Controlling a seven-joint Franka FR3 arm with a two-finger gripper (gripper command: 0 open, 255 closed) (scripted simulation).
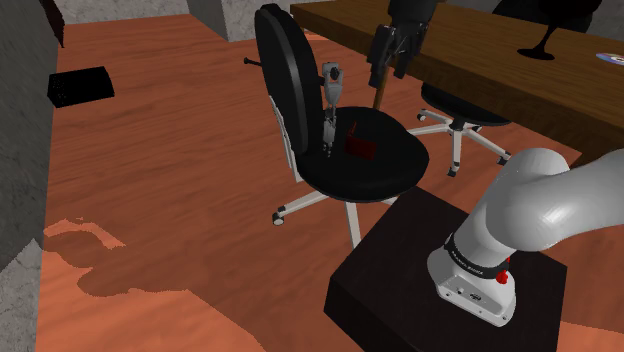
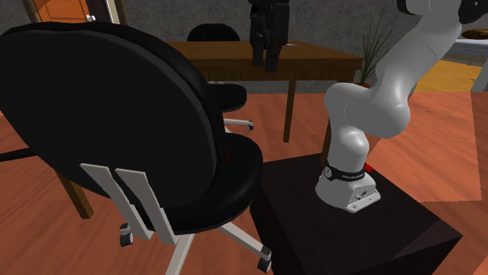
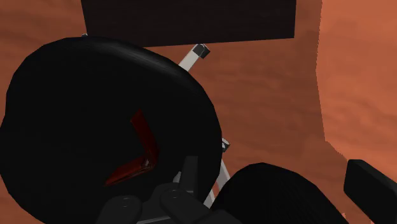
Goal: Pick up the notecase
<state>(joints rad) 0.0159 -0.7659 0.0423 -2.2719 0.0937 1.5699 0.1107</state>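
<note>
Well, your red notecase [image 1: 360,146] lies on the seat of the black office chair [image 1: 385,172]. Your gripper [image 1: 388,76] hangs high above it, close to the wooden desk [image 1: 480,62]. Its fingers stand apart and hold nothing.

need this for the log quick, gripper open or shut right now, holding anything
Gripper: open, holding nothing. The red notecase lies on the chair seat, untouched.
</note>
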